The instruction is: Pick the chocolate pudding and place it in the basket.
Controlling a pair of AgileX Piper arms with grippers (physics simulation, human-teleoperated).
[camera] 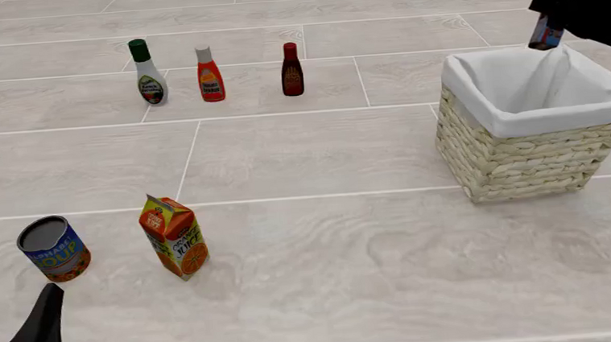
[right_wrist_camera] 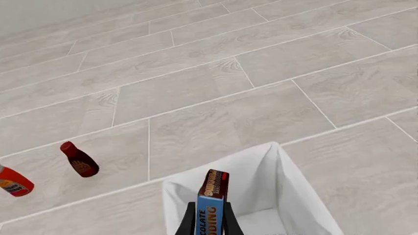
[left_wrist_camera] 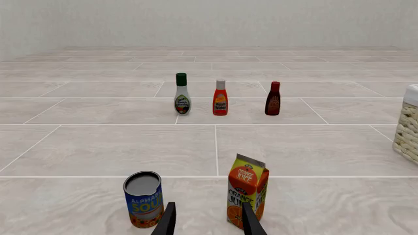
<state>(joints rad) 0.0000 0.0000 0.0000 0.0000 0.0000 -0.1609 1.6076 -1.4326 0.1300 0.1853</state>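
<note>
We have the chocolate pudding (right_wrist_camera: pixel 212 205) clamped in the right gripper (right_wrist_camera: pixel 210 223), jaws closed on the box's two flat sides. It's held in the air above the basket (camera: pixel 520 160), over the far rim, not touching the liner. In the front view the box (camera: pixel 544 33) shows as a small dark shape under the black right arm, just past the basket's far edge. The right wrist view looks straight down the box into the white-lined opening.

The left gripper (camera: pixel 10 325) sits low at the near left corner, well apart from the basket, fingers spread and holding nothing. The left wrist view shows both fingertips (left_wrist_camera: pixel 250 221) with a clear gap between.

The rest, all placed from the basket:
- orange juice carton (camera: pixel 174 236): well to the left, nearer to us, upright
- soup can (camera: pixel 53 249): further left, beside the carton
- three bottles in a row, far left of the basket: white dressing bottle (camera: pixel 148 73), red bottle (camera: pixel 209 75), dark sauce bottle (camera: pixel 292 69). The dark one is closest to the basket.

All of it stands on the pale tiled surface (camera: pixel 334 274).
</note>
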